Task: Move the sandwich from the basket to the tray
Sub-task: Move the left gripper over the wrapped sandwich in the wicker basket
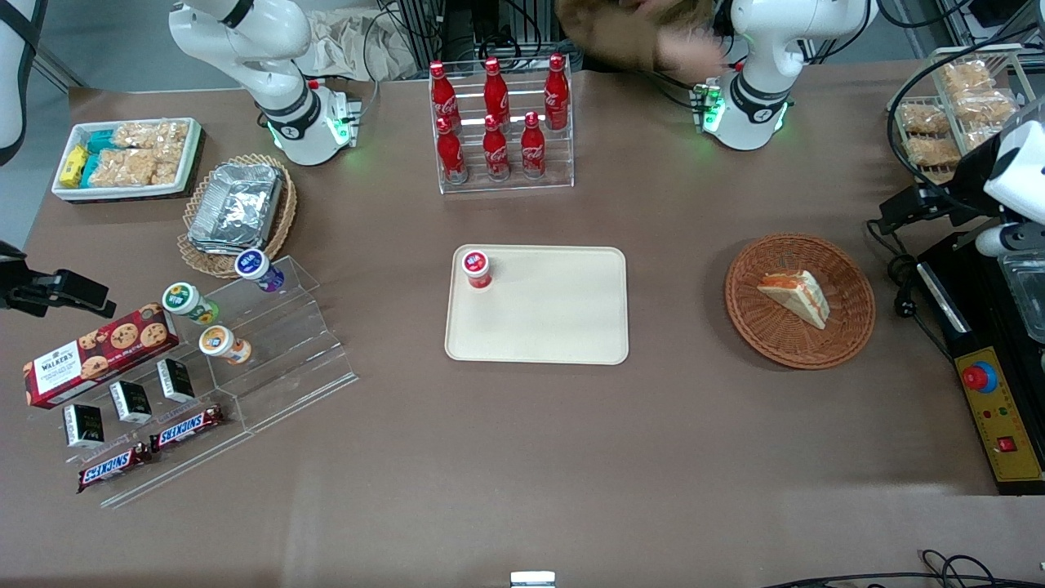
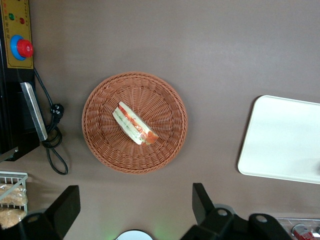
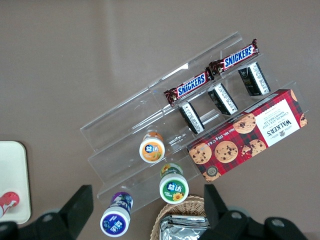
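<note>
Sandwich [image 1: 796,295] lies inside the round reddish-brown wicker basket [image 1: 849,331], roughly centred, resting on the basket floor, filling layers of red-orange and green showing along its cut edge in the left wrist view [image 2: 134,123]. Basket [image 2: 100,145] sits on the brown desk [image 1: 571,457] toward the working arm's end. Cream tray [image 1: 555,327] lies flat mid-desk, well apart from the basket; a corner of it shows in the left wrist view [image 2: 280,145]. One small red-capped bottle [image 1: 476,269] stands on the tray near the corner farthest from the camera and the basket. Rest of tray surface bare.

Left gripper [image 2: 135,210] is released, its two dark fingers [image 2: 65,207] spread wide, nothing between them. It hovers above the desk looking straight down, with basket and sandwich below, not touching either. In the front view the gripper itself is not clearly separable from the arm hardware at the working arm's edge of the desk.

Rack of red cola bottles [image 1: 500,122] stands farther from the camera than the tray. Toward the parked arm's end: clear acrylic stepped stand [image 1: 286,351] with small yogurt cups [image 1: 189,301], Snickers bars [image 1: 188,426], a Walkers cookie box [image 1: 96,353], a tan scalloped basket with foil trays [image 1: 237,206], and a white bin of snack packets [image 1: 131,155]. Black control box with red button [image 1: 980,377] sits beside the wicker basket.
</note>
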`<state>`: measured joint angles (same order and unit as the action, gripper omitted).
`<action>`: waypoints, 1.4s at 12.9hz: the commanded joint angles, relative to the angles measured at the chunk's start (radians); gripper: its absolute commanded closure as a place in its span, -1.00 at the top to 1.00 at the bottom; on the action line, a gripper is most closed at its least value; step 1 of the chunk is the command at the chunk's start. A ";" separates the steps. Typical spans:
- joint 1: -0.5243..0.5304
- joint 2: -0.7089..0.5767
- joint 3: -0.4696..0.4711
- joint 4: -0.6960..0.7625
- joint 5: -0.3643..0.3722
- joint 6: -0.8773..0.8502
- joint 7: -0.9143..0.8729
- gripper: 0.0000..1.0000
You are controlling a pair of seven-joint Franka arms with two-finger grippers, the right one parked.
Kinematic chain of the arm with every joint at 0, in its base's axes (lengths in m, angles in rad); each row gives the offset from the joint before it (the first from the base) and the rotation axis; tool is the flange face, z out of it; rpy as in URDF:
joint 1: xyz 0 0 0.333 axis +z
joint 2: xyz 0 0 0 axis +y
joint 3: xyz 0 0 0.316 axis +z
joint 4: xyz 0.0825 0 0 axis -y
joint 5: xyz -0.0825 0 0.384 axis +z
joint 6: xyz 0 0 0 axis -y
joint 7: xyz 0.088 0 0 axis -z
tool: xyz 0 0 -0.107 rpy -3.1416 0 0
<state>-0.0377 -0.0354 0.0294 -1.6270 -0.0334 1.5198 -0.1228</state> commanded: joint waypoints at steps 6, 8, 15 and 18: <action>-0.007 0.026 0.020 -0.005 0.047 -0.010 -0.253 1.00; -0.010 0.009 0.018 -0.097 0.090 0.042 -0.335 1.00; -0.010 -0.110 0.018 -0.646 0.107 0.538 -0.574 1.00; -0.010 -0.077 0.020 -0.772 0.089 0.731 -0.584 1.00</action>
<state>-0.0415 -0.0910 0.0446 -2.3029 0.0596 2.1424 -0.6830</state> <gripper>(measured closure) 0.000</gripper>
